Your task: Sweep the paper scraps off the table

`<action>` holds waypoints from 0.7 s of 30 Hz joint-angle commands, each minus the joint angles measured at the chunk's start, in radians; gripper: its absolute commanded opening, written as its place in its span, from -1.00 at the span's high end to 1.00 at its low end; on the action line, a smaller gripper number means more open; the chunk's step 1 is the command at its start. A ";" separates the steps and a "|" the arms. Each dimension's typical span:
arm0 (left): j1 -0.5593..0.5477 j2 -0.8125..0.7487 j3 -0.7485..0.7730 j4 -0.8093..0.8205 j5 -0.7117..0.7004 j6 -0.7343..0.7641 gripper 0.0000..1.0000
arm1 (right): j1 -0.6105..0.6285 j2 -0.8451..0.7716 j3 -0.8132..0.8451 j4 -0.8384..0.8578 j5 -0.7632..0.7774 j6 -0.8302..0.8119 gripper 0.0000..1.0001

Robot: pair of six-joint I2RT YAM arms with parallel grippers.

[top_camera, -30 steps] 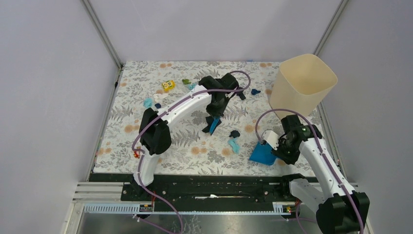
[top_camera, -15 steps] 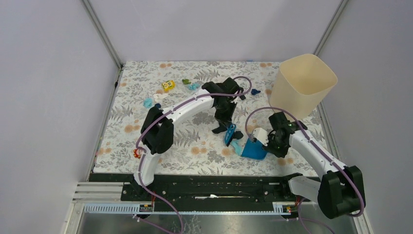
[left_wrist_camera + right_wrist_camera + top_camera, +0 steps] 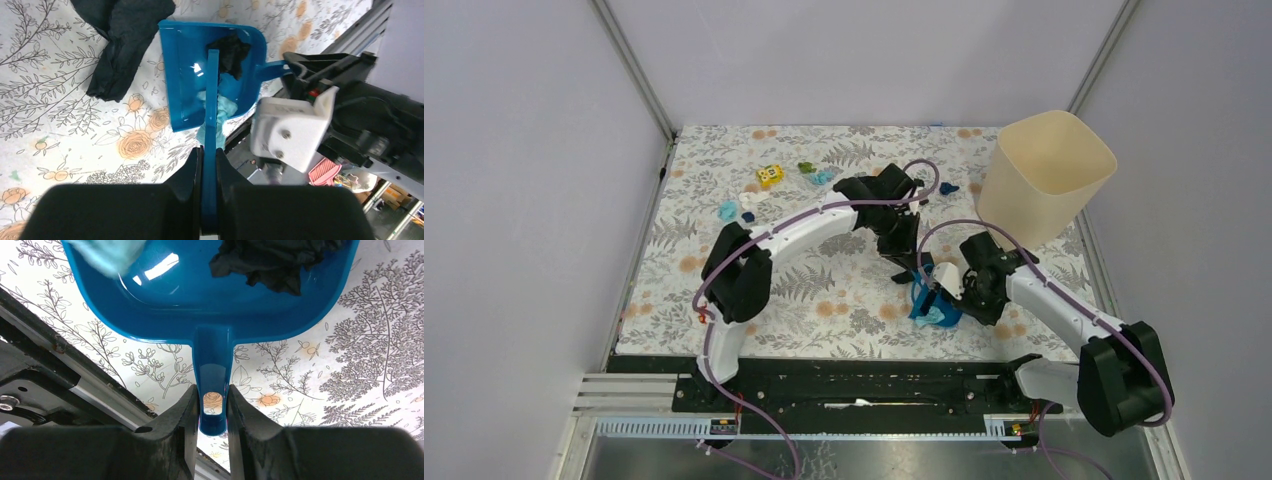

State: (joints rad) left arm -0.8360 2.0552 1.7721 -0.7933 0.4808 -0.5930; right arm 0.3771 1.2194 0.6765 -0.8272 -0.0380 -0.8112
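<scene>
So the left gripper (image 3: 209, 156) was pinched on the thin blue sweeper (image 3: 212, 100), its blade running straight into the dustpan (image 3: 182, 75) that the right gripper (image 3: 212, 401) clamped by its handle; a black scrap (image 3: 231, 50) and a light-blue scrap (image 3: 226, 107) sat inside the dustpan, with another black scrap right by its mouth and the other paper scraps (image 3: 729, 210) farther off, on the left arm's side.

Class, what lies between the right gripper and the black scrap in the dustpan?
The dustpan's handle, clamped in the right gripper, then bare blue pan floor to the black scrap; the right wrist view shows it.
</scene>
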 commanded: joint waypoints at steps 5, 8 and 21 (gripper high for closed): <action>0.024 -0.206 0.043 -0.067 -0.147 0.029 1.00 | 0.008 -0.096 0.025 -0.047 0.033 0.040 1.00; 0.028 -0.205 0.102 -0.175 -0.287 0.098 1.00 | 0.007 -0.104 0.037 -0.069 0.074 0.047 1.00; 0.070 0.102 0.398 -0.329 -0.502 0.234 1.00 | 0.006 -0.003 0.162 -0.167 0.183 0.223 1.00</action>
State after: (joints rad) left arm -0.7734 2.0438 2.0773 -1.0706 0.0395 -0.4107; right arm 0.3782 1.2018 0.7864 -0.9340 0.0982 -0.6537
